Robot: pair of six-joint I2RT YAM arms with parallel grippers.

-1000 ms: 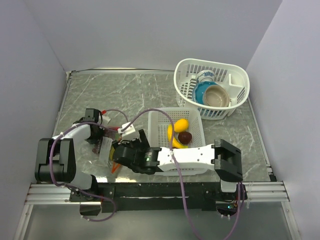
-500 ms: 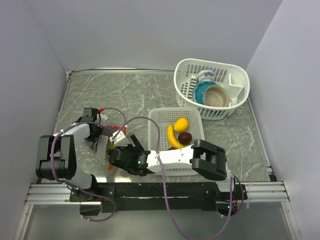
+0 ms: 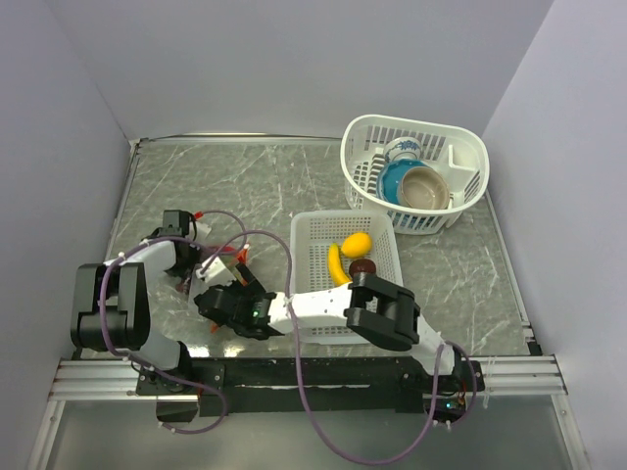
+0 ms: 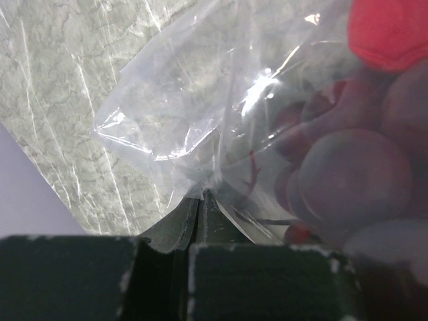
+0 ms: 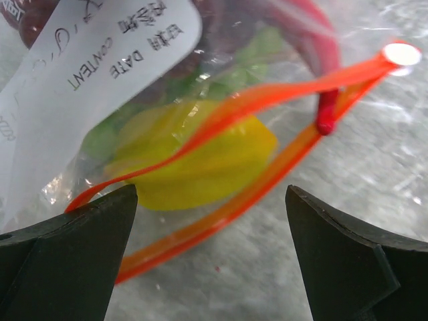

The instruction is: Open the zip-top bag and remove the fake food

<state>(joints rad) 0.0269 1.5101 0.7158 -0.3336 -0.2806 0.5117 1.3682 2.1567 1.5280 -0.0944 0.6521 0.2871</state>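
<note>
The zip-top bag (image 3: pixel 211 277) lies at the front left of the table, clear with a white label (image 5: pixel 87 67). Its orange-red zipper strip (image 5: pixel 267 93) gapes open in the right wrist view. Inside show a yellow piece (image 5: pixel 194 154), a green piece (image 5: pixel 100 140) and purple grapes (image 4: pixel 348 174). My left gripper (image 4: pixel 200 195) is shut on a clear corner of the bag. My right gripper (image 5: pixel 214 227) is open just in front of the bag's mouth, low over the table, holding nothing. A banana (image 3: pixel 335 264), a yellow-orange round fruit (image 3: pixel 356 244) and a dark red apple (image 3: pixel 362 266) lie in a white basket (image 3: pixel 313 230).
A second white slotted basket (image 3: pixel 460 157) at the back right holds blue and tan bowls (image 3: pixel 416 184). The right arm (image 3: pixel 323 305) stretches left along the near edge in front of the fruit basket. Cables loop over the left arm (image 3: pixel 147 259). Walls close in on left and right.
The right arm has swung further left and folded, bringing its gripper to the bag's open mouth. The left gripper has kept its hold and barely moved.
</note>
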